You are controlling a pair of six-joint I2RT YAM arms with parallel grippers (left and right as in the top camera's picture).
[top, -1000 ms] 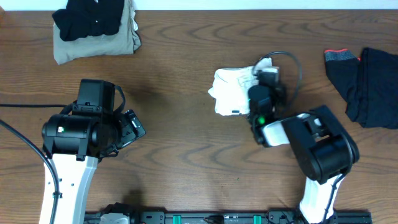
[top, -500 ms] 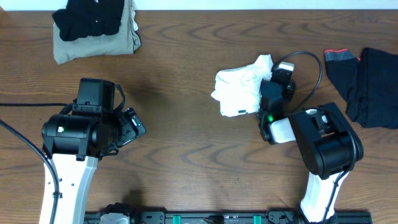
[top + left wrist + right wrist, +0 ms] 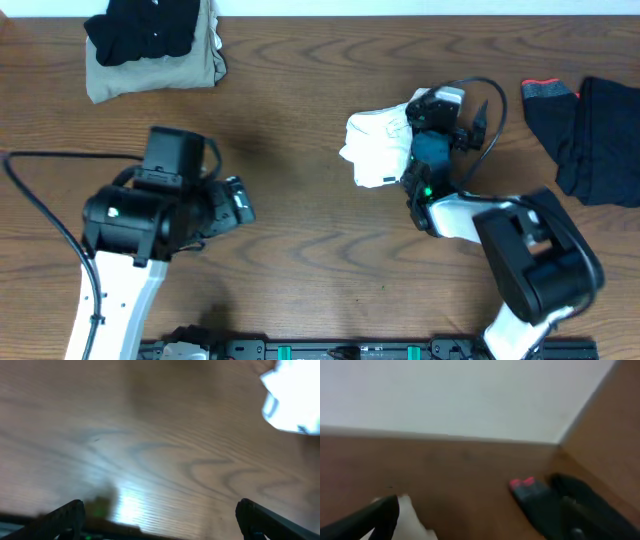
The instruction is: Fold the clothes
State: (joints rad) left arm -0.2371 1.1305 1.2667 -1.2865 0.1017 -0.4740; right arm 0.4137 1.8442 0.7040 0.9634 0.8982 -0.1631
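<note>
The white shirt (image 3: 378, 150) lies as a small folded bundle right of the table's middle; its edge shows in the left wrist view (image 3: 295, 395) and the right wrist view (image 3: 412, 521). My right gripper (image 3: 445, 110) hovers at the bundle's far right corner, tilted up toward the back wall. It is open (image 3: 480, 525), with only bare wood between its fingers (image 3: 377, 517). My left gripper (image 3: 240, 200) is open (image 3: 160, 530) over bare table, well left of the shirt. A black garment (image 3: 600, 140) lies spread at the far right.
A black cloth on a folded khaki one (image 3: 150, 55) is stacked at the back left. A dark piece with a red edge (image 3: 545, 92) lies beside the black garment, also seen from the right wrist (image 3: 532, 494). A white wall runs along the table's far edge.
My right gripper opened and let go of the white shirt, then lifted and tilted toward the back. The left arm shifted a little to the right.
</note>
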